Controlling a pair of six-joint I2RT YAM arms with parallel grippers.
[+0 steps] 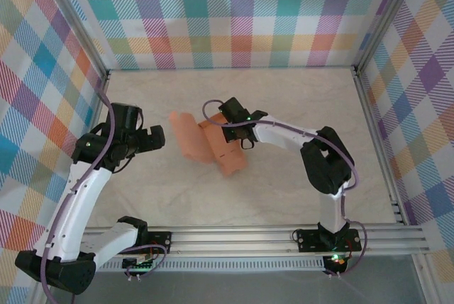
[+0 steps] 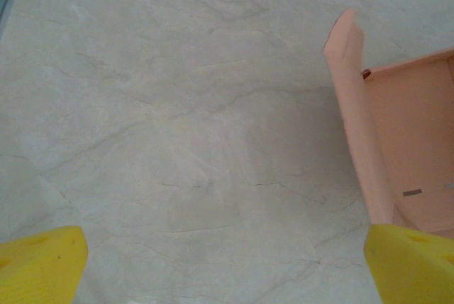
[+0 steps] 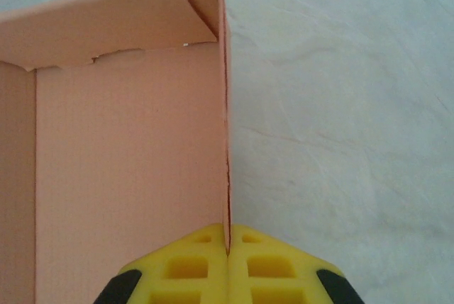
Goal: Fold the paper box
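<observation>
High rear overview, two close downward wrist views (common: paper box [image 1: 193, 141])

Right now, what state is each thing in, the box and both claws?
box: partly folded, walls raised, top open.
right gripper: shut on a box wall.
left gripper: open, empty, beside the box.

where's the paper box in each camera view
top external: paper box near the picture's centre
left wrist: paper box at the right edge, one wall upright
right wrist: paper box across the left half, right gripper shut on its wall
shared landmark: the cream table beneath it
</observation>
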